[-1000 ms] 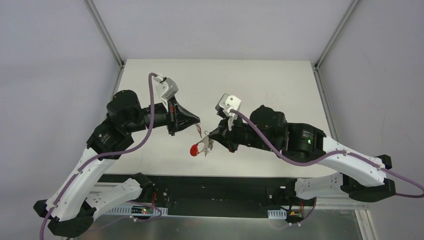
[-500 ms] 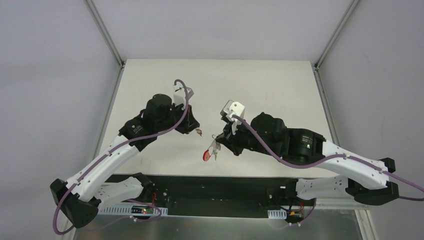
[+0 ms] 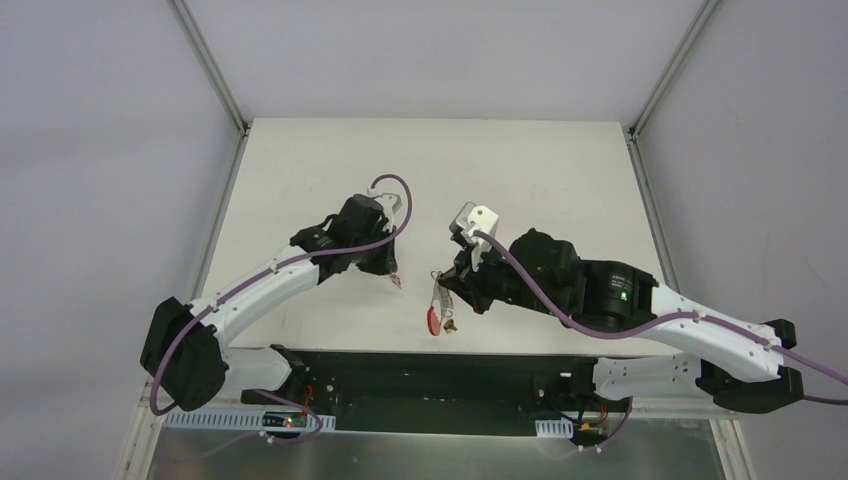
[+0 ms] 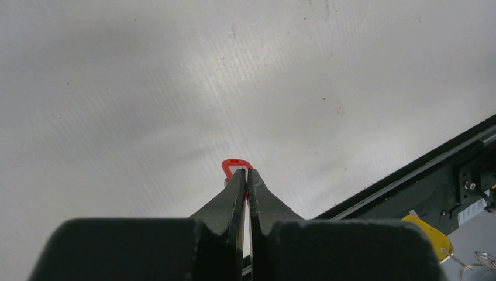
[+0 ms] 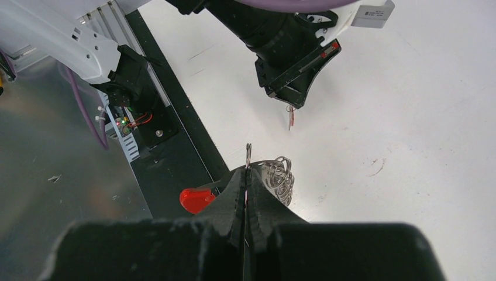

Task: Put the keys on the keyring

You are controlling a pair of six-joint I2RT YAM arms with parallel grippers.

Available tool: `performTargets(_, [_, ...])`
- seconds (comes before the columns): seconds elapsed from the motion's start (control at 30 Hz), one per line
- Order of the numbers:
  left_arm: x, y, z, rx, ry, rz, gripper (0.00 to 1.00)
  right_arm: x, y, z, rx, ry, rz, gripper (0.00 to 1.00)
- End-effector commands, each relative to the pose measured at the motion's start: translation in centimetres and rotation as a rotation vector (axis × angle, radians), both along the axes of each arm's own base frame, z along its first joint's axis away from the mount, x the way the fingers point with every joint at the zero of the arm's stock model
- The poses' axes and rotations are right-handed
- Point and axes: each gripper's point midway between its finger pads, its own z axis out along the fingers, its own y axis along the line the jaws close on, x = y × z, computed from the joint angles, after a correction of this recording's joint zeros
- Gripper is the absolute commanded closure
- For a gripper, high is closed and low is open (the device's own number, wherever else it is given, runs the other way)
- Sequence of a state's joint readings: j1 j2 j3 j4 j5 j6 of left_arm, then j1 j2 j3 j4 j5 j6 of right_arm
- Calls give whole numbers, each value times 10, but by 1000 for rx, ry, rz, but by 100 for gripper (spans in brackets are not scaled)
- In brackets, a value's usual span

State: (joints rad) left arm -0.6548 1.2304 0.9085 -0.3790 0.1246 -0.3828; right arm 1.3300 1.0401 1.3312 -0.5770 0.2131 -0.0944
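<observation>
- On my feed, the left arm and right arm wear white plastic shells between bulky black joint housings.
- A purple cable trails along each.
- A small green light glows on the right arm.
- The left hand and right hand have matte black tapered fingers.

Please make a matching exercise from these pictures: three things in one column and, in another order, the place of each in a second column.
Things:
1. small key with a red plastic tag
2. cluster of silvery wire rings
3. purple cable

Places:
A. runs along an arm, looping at its wrist
B. pinched at the tips of the shut left gripper
C. held at the tips of the right gripper, above the table's near edge

Pairs: 1-B, 2-C, 3-A
</observation>
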Motion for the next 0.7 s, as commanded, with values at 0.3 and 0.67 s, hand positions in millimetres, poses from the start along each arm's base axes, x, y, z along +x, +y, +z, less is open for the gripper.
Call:
performTargets(0.3, [6, -8, 28, -54, -65, -14, 64, -5, -5, 20, 63, 11, 10, 100])
performTargets(0.67, [-65, -23, 192, -414, -389, -394, 55, -19, -6, 29, 16, 90, 93, 100])
